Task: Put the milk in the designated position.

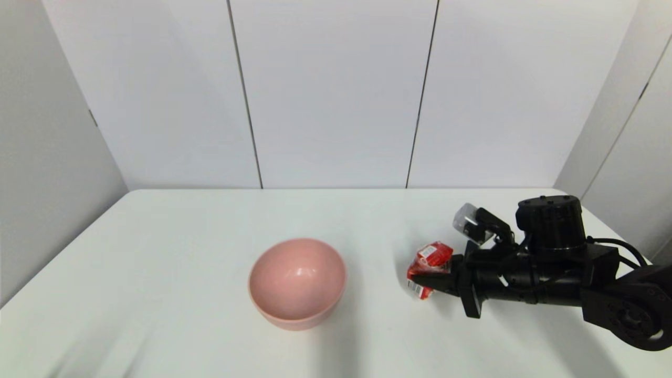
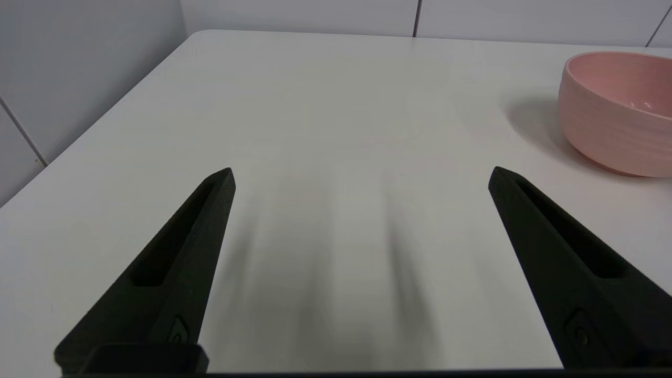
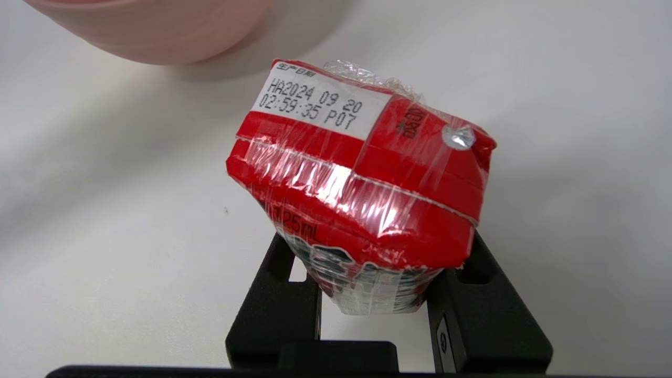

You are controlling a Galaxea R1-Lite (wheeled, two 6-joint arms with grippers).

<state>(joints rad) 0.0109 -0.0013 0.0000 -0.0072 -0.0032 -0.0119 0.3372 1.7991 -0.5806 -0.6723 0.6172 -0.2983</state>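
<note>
1 milk carton (image 1: 429, 269), 1 pink bowl (image 1: 297, 283), 1 white table (image 1: 173, 247)

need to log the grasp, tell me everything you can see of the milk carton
The milk is a small red and white carton wrapped in clear, crinkled film, with a printed date on a white panel, a silver foil straw seal on top and "125mL" on its side. It is tilted, clamped between the right gripper's black fingers above the white table, to the right of the pink bowl and apart from it.
</note>
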